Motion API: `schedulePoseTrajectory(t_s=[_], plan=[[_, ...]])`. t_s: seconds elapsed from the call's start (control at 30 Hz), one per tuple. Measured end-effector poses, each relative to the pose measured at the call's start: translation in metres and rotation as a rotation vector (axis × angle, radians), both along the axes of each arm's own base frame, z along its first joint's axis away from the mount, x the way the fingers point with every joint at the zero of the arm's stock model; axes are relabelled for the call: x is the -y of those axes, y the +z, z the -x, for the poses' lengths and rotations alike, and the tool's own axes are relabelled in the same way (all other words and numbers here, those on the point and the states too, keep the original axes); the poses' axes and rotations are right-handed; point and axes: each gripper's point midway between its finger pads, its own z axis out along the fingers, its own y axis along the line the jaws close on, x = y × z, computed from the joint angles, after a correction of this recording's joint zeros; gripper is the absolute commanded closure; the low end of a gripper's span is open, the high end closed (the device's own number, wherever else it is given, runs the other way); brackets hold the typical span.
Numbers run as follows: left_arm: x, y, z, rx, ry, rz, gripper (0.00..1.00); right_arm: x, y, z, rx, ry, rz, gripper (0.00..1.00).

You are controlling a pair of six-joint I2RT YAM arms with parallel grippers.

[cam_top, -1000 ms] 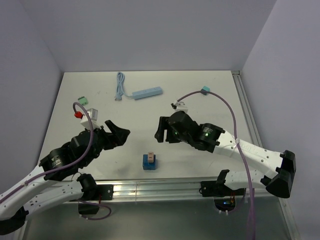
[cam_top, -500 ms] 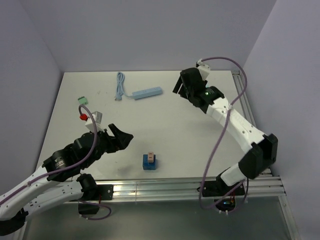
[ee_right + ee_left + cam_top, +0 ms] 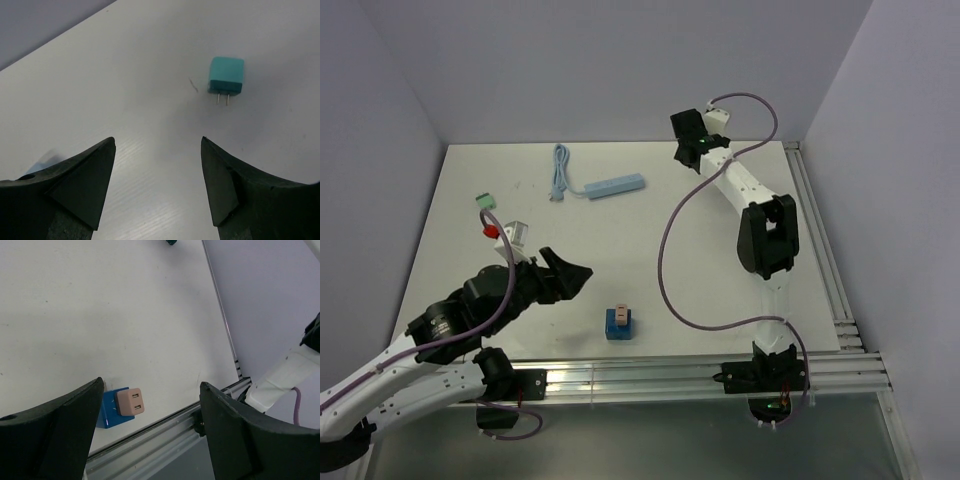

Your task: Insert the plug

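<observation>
Right gripper (image 3: 156, 141): fingers spread wide, empty, above the table (image 3: 150, 75).
Plug (image 3: 226, 75): teal, lying on the table, prongs toward that gripper.
Left gripper (image 3: 151, 385): fingers wide apart, empty, near the blue socket (image 3: 109, 413).

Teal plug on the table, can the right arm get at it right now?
Probably yes. The right gripper is open, and the teal plug lies on the table ahead of it, off to one side, with nothing between them. A small sideways shift looks needed first.
</observation>
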Motion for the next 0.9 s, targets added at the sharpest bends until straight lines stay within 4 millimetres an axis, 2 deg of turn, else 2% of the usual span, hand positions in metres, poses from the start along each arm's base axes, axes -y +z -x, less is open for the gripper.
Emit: schedulePoseTrajectory(t_s=[0.13, 0.3, 0.4, 0.6, 0.73, 0.9], plan=[[0.007, -0.008, -0.002, -0.002, -0.023, -0.028, 0.17, 0.033, -0.023, -0.016, -0.038, -0.065, 0.026, 0.22], [0.015, -0.013, -0.004, 0.001, -0.049, -0.058, 0.17, 0.072, -0.045, -0.015, -0.089, -0.152, 0.028, 0.23], [0.020, -0.012, -0.005, 0.013, -0.065, -0.057, 0.17, 0.089, -0.054, -0.016, -0.100, -0.189, -0.002, 0.24], [0.025, -0.014, -0.006, 0.021, -0.085, -0.071, 0.17, 0.105, -0.081, -0.018, -0.141, -0.223, -0.063, 0.25], [0.025, -0.015, -0.006, 0.025, -0.086, -0.078, 0.16, 0.104, -0.097, -0.026, -0.172, -0.226, -0.106, 0.27], [0.026, -0.014, -0.007, 0.037, -0.089, -0.078, 0.16, 0.101, -0.103, -0.029, -0.196, -0.210, -0.154, 0.30]])
